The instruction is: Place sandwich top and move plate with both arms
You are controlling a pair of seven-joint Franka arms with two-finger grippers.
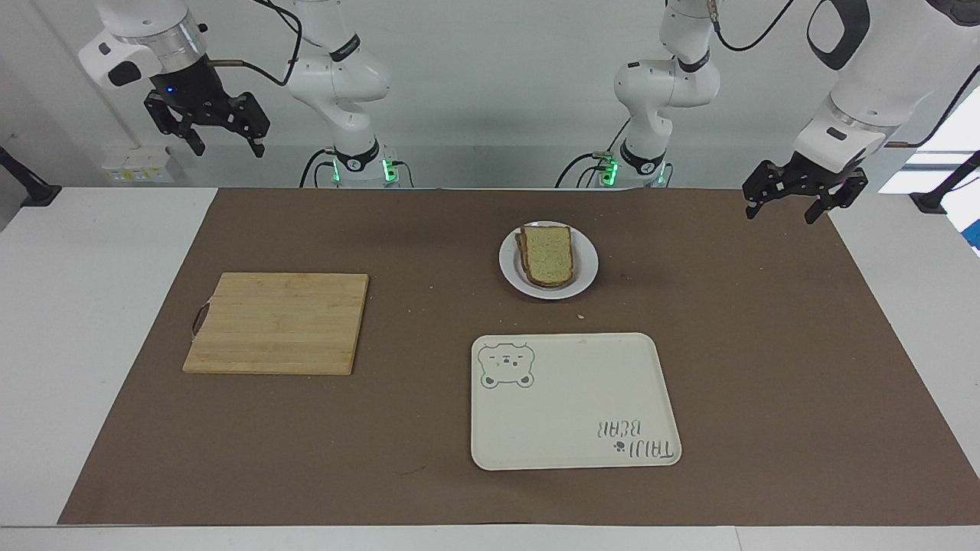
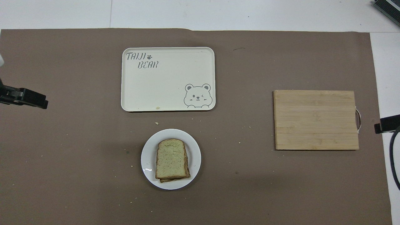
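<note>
The sandwich top (image 1: 549, 253) is already laid on the stack on the plate (image 1: 586, 269), which sits nearer the robots than the tray (image 1: 574, 399) (bear-printed, bare). The plate's move is judged still to be done. The left gripper (image 1: 792, 200) and right gripper (image 1: 222, 132) are raised at their own table ends, jaws spread, nothing held.

Robotics laboratory bench, as I see it from my remote station.

Two white jointed robot arms (image 1: 344, 84) stand with green-lit bases at the edge of a white table (image 1: 92, 321) covered by a brown paper mat (image 1: 429, 413); bare pale walls, loose black cables and a wall socket strip (image 1: 138, 164) mark a test rig rather than a kitchen.
</note>
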